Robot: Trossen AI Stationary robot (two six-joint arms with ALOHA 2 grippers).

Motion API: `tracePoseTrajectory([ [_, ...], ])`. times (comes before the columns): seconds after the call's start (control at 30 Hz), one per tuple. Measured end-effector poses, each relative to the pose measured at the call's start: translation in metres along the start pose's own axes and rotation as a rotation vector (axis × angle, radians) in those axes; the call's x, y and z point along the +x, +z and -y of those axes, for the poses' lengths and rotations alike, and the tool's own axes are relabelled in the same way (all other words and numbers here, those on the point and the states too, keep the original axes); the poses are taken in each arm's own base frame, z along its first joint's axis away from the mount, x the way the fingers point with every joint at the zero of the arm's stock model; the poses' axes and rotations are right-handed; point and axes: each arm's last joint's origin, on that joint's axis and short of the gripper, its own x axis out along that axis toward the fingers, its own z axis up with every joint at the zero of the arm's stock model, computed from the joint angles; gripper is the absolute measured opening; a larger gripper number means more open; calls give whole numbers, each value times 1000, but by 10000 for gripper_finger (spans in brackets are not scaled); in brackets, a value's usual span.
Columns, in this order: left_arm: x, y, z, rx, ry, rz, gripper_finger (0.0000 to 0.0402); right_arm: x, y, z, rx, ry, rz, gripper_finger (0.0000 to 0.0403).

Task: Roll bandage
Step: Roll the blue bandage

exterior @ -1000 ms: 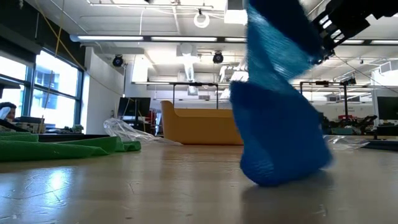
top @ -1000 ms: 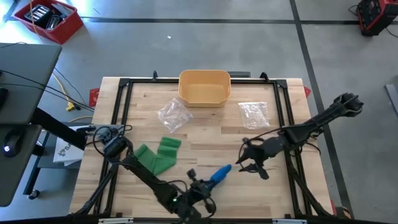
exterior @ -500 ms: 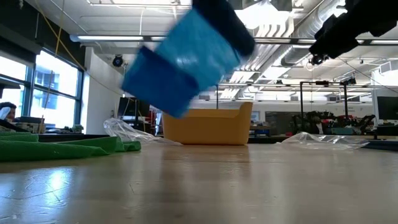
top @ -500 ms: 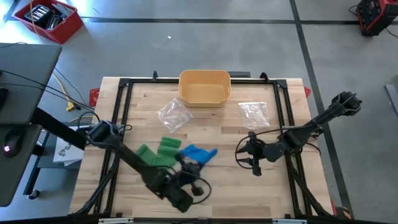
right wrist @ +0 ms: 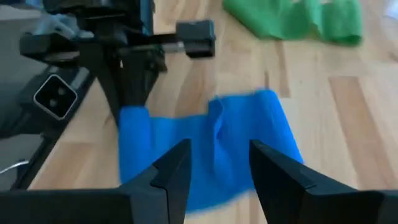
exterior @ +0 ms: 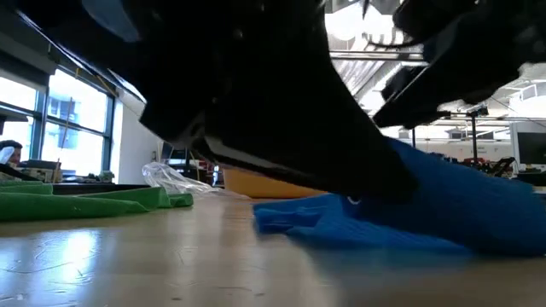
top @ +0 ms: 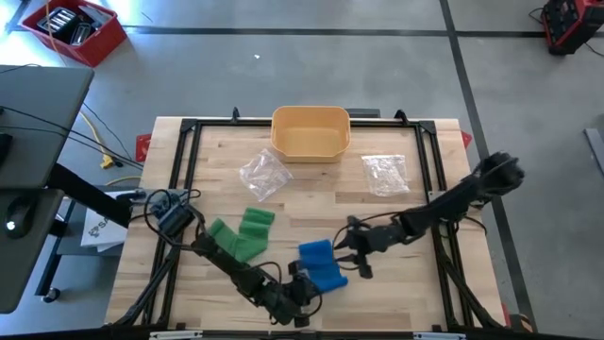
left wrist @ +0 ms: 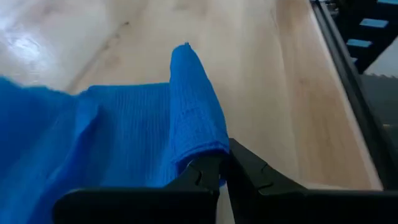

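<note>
The blue bandage (top: 321,263), which was hanging in the air half a second ago, is now lying flat on the table (top: 415,297), toward the middle of the front edge. The left gripper (top: 300,285) has come down with it and is pinching one folded corner of the cloth between closed fingers (left wrist: 205,171); in the left wrist view the fabric is bunching into a ridge just above the fingertips. The right gripper (top: 351,251) has moved in from the right side and is now hovering just beside the bandage's right edge, its fingers (right wrist: 173,167) standing apart with nothing between them, and the blue cloth is showing between and beyond them in the right wrist view.

A green bandage (top: 241,233) is lying loosely folded to the left of the blue one, nearer the table's left edge. Two clear plastic bags are resting farther back, one (top: 262,174) left of centre and one (top: 385,173) toward the right. A yellow bin (top: 310,131) is sitting at the middle of the back edge.
</note>
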Motion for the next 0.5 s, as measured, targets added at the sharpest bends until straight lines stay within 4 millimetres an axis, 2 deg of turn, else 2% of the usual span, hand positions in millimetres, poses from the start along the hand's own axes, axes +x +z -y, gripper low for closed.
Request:
tracePoseTrajectory([
  [0.13,-3,-2,4,-3,-21,-6,11,32,-4,4,-104,47,-70,151],
  [0.27,-4,-3,6,-16,-30,-10,11,60,-2,-1,-207,86,-180,151],
  [0.5,-4,-3,6,-31,-28,-9,12,91,3,-5,-270,45,-300,127],
])
